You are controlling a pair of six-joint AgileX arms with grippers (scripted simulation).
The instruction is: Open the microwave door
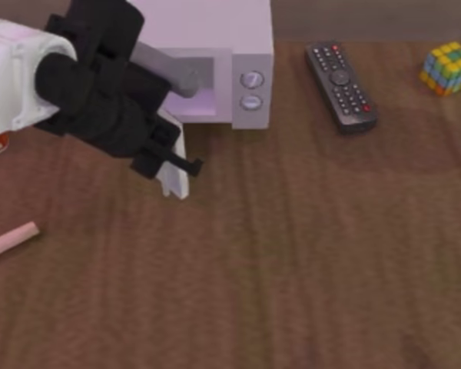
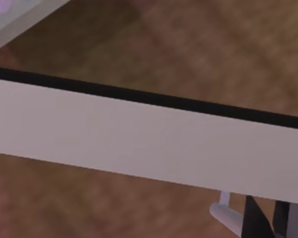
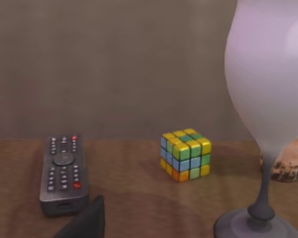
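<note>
Wooden table (image 1: 307, 261), left pincer (image 1: 177, 163) touching microwave door (image 1: 174, 175)

I see a dark remote control (image 1: 340, 87) lying on the wooden table (image 1: 307, 254), right of centre; a colourful puzzle cube (image 1: 448, 68) sits well apart, nearer the right edge; a pink stick (image 1: 10, 241) pokes in at the left edge; a pale goblet (image 3: 268, 99) stands near the cube.

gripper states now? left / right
Left hand: at the swung-open microwave door, by its handle; cannot be told whether it grips.
Right hand: not visible in the top view; state cannot be told.
</note>
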